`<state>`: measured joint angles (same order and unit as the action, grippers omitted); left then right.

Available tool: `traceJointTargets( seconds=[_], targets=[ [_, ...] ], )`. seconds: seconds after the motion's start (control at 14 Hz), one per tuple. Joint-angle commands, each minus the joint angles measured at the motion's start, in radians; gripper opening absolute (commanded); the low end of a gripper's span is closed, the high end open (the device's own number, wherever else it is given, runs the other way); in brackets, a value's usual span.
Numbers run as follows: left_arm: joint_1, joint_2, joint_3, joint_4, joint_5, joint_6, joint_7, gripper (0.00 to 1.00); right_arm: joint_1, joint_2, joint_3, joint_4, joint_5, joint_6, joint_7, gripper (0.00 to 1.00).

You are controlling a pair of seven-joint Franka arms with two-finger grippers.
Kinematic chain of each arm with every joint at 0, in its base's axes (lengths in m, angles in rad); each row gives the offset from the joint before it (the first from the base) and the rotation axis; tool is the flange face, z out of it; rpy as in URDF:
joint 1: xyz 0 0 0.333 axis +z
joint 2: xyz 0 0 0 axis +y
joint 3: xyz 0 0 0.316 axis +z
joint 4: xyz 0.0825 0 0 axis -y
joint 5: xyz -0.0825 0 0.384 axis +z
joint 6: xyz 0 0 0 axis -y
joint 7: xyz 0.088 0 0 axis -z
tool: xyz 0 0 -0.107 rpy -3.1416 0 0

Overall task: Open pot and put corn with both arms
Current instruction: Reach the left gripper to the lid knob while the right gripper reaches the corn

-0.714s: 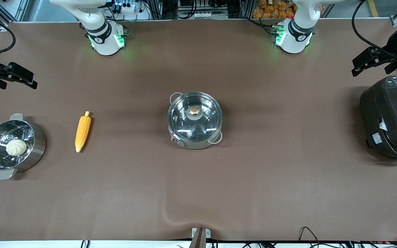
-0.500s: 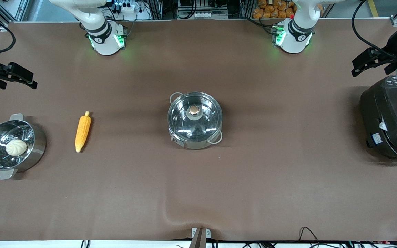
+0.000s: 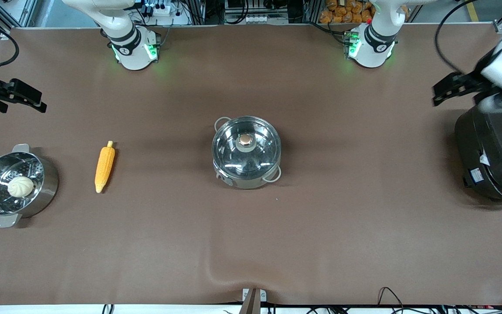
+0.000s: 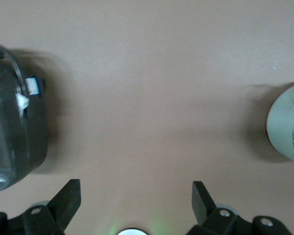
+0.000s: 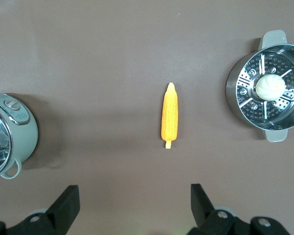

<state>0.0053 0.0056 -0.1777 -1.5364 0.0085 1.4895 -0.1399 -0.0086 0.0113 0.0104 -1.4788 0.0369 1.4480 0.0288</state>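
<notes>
Nothing is done yet: the pot (image 3: 246, 151) has its lid (image 3: 245, 146) on, the corn (image 3: 104, 165) lies on the table, and my left gripper (image 4: 135, 196) and right gripper (image 5: 134, 200) hang wide open and empty.

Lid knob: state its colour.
Copper-brown on the lid knob, clearest in the front view.

Front view: we looked down from high across the table (image 3: 251, 244), facing both bases. Wrist views: each looked straight down from well above the table. We found the pot (image 3: 246, 150) (image 4: 289, 122) (image 5: 10, 134) in all three; the corn (image 3: 104, 165) (image 5: 169, 117) in two.
</notes>
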Motion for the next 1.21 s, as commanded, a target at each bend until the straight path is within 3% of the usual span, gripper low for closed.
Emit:
traceJointTargets(
  seconds=[0.0,0.29,0.5,0.64,0.86,1.0,1.14],
  targets=[
    [-0.088,0.082,-0.051,0.047,0.004,0.046,-0.021,1.00,-0.008,0.001,0.002,0.014,0.012,-0.011,-0.001,1.00],
    [-0.287,0.200,-0.060,0.062,0.007,0.162,-0.362,1.00,-0.002,0.013,0.002,0.008,0.006,-0.003,-0.013,1.00],
    [-0.434,0.345,-0.056,0.168,0.011,0.218,-0.655,1.00,0.054,0.048,0.006,-0.037,0.001,0.093,-0.009,1.00],
    [-0.510,0.424,-0.049,0.220,0.013,0.276,-0.826,1.00,0.067,0.050,0.006,-0.160,-0.003,0.245,0.002,1.00],
    [-0.596,0.502,-0.039,0.225,0.018,0.389,-1.013,1.00,0.052,0.042,0.003,-0.430,-0.002,0.550,0.002,1.00],
    [-0.658,0.556,-0.017,0.249,0.045,0.425,-1.114,1.00,0.052,0.077,0.003,-0.506,-0.006,0.655,-0.004,1.00],
    [-0.750,0.605,0.062,0.265,0.056,0.436,-1.168,1.00,0.038,0.124,0.000,-0.512,-0.052,0.663,-0.007,1.00]
  ],
)
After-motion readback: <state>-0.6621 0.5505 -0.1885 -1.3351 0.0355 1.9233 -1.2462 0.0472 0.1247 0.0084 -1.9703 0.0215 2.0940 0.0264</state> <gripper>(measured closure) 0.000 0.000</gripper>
